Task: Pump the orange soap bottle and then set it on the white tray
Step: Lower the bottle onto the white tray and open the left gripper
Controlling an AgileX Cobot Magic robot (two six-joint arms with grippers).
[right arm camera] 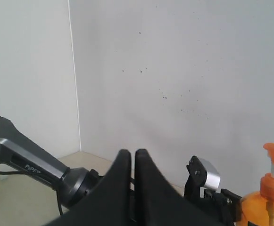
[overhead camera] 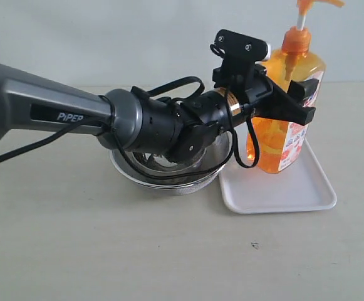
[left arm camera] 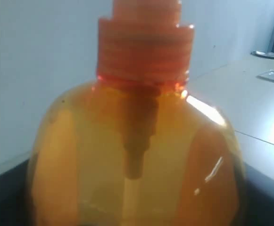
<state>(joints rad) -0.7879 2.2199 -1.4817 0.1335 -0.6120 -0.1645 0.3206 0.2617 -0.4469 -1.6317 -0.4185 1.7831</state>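
Item under inspection: the orange soap bottle (overhead camera: 272, 141) stands upright on the white tray (overhead camera: 307, 191), toward the tray's far left corner, with its pump head (overhead camera: 310, 3) raised on the white stem.

Left gripper (overhead camera: 307, 99): the jaws stand fairly wide, one on each side of the bottle just below the shoulder, and are opening. The left wrist view is filled by the shoulder and ribbed collar (left arm camera: 145, 52).

Right gripper (right arm camera: 134, 160): the fingers are pressed together with nothing between them. It is raised well clear of the tray.

Handling, as judged: the plastic wall is smooth and glossy, so likely slippery and somewhat yielding. With this much liquid the bottle should be fairly heavy low down. The broad body below the shoulder is the sound place to hold it, not the thin stem.

Containers: the bottle holds orange liquid. The tray carries only the bottle. The steel bowl (overhead camera: 169, 182) sits just left of the tray, and its contents are hidden by the arm.
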